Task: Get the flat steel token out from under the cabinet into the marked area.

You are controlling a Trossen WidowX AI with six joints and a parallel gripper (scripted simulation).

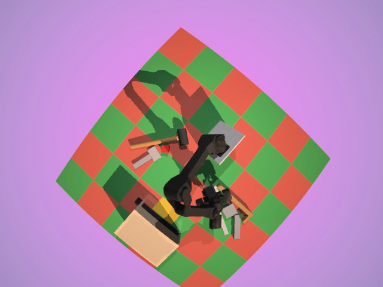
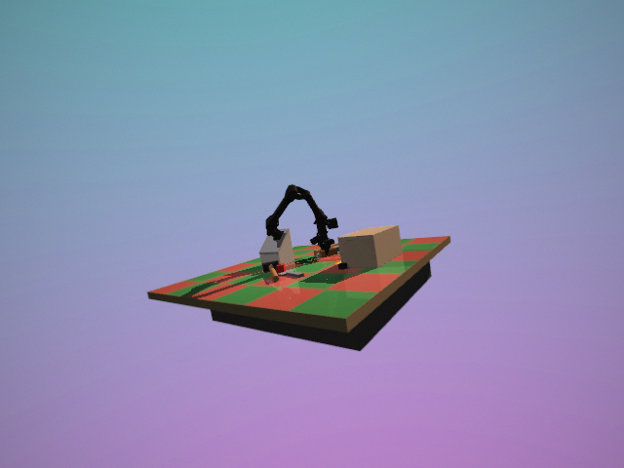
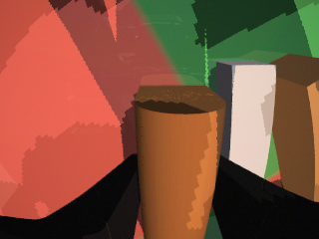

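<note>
Gripping firmly, with the jaws, an orange-brown tapered handle (image 3: pixel 176 164). Cannot see the steel token in any view, so cannot tell its place. Can see a yellow patch (image 1: pixel 167 210) (image 2: pixel 338 262) before the cabinet (image 1: pixel 146 237) (image 2: pixel 359 251) and, on the desk (image 1: pixel 216 67) (image 2: pixel 328 303), a hammer (image 1: pixel 182 137) (image 2: pixel 273 272) near a red block (image 1: pixel 165 148) (image 2: pixel 280 267).

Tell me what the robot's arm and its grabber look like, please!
The arm is black all over, with chunky rounded joints and slimmer links between them. The gripper is black too, with two dark fingers that look smooth and slanted up close. I can't make out any cables or markings.
</note>
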